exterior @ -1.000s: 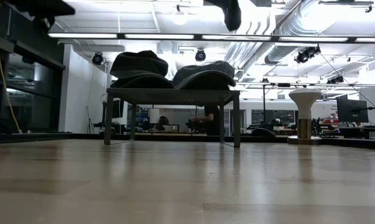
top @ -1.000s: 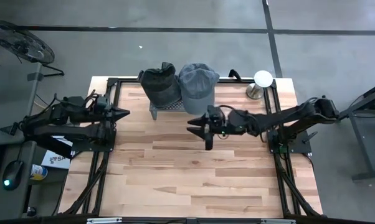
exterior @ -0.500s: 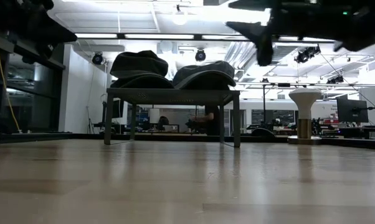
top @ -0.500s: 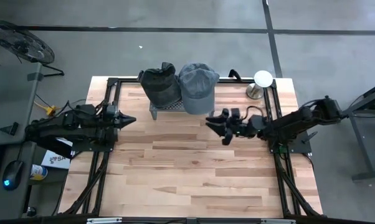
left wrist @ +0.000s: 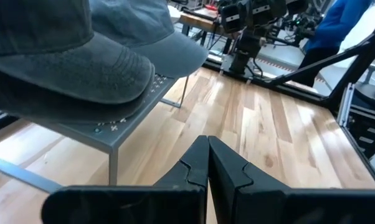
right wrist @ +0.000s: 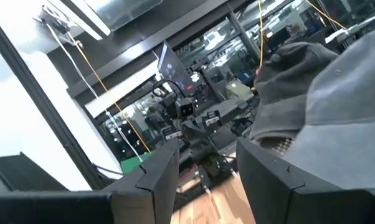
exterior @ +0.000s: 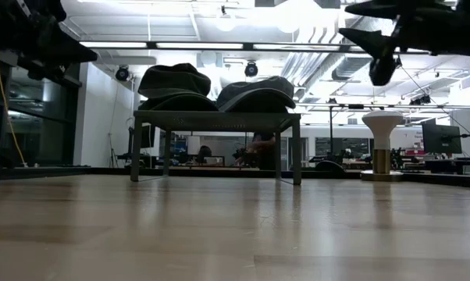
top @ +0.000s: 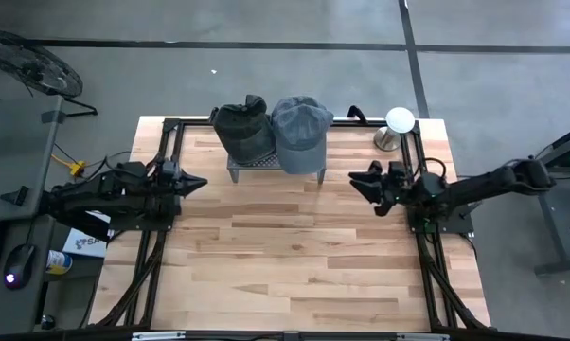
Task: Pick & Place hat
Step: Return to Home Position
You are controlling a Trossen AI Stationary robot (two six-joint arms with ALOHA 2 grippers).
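Two caps rest by their undersides on a small metal rack (top: 257, 163) at the table's far middle: a dark cap (top: 244, 128) on the left and a grey cap (top: 300, 131) on the right, side by side. In the low view the dark cap (exterior: 175, 84) and the grey cap (exterior: 257, 94) sit on the rack's top. My left gripper (top: 202, 180) hovers shut at the table's left, pointing at the rack; its fingers (left wrist: 207, 149) meet with nothing between them. My right gripper (top: 359, 180) hovers open and empty right of the rack, facing the grey cap (right wrist: 343, 118).
A white mushroom-shaped stand (top: 397, 123) is on the far right corner, behind my right arm. Black frame rails (top: 162, 237) run along the table's left and right sides. The near half of the wooden top (top: 285, 275) is bare. A person in blue (left wrist: 337, 25) is beyond the table.
My right gripper has drawn back from in front of the grey cap toward the table's right edge, sinking and tipping its fingers upward, still open and empty. My left gripper has sunk a little and stays shut. The caps have not moved.
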